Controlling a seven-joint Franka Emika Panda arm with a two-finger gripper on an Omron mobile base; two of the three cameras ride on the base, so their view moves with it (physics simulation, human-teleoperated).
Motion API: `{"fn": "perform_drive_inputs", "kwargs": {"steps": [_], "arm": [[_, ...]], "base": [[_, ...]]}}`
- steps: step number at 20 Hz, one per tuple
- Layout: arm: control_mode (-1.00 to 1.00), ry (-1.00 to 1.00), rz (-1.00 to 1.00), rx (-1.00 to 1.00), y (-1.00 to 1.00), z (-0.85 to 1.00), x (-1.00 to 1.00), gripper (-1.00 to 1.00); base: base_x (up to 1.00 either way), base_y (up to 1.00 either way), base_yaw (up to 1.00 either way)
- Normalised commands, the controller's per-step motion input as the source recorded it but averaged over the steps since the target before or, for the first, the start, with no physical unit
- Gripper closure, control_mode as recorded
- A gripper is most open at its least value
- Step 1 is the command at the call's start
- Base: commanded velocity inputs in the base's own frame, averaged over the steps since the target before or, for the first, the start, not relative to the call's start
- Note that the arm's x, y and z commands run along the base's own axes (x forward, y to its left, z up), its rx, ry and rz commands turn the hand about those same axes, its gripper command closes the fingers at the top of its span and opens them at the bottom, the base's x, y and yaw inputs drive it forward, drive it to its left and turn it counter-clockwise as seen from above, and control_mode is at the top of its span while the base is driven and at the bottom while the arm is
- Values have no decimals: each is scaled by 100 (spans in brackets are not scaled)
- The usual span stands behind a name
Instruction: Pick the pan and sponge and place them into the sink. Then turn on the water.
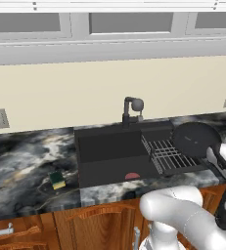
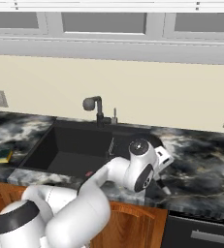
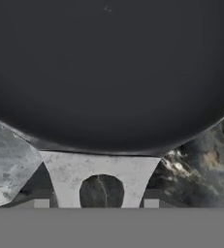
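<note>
The black pan point(image 1: 194, 137) is held up in the air over the sink's right edge, with its thin handle running toward my hand. My gripper point(image 3: 96, 203) is closed, and its fingertips point(image 3: 41, 203) hold the pan's handle. Seen from the hand, the pan's dark bowl point(image 3: 108, 72) is very close. The yellow and green sponge point(image 1: 57, 179) point(image 2: 4, 156) sits on the counter left of the sink. The black faucet point(image 1: 132, 108) point(image 2: 96, 107) stands at the back, and water is out of view.
A wire dish rack point(image 1: 168, 154) takes up the right part of the sink, beside the pan. A red drain piece point(image 1: 132, 176) lies on the basin floor near the front. My white arm point(image 2: 118, 174) reaches over the sink's front right corner. Wooden cabinets run below the counter.
</note>
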Motion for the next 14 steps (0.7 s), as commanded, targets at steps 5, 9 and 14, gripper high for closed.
{"fn": "perform_drive_inputs", "kwargs": {"steps": [5, 9, 14], "arm": [[-100, 6, 7, 0, 52, 0, 0, 100], [-100, 6, 2, 0, 59, 1, 0, 100], [-100, 2, 1, 0, 58, 1, 0, 100]], "base": [[0, 0, 0], [0, 0, 0], [0, 0, 0]]}}
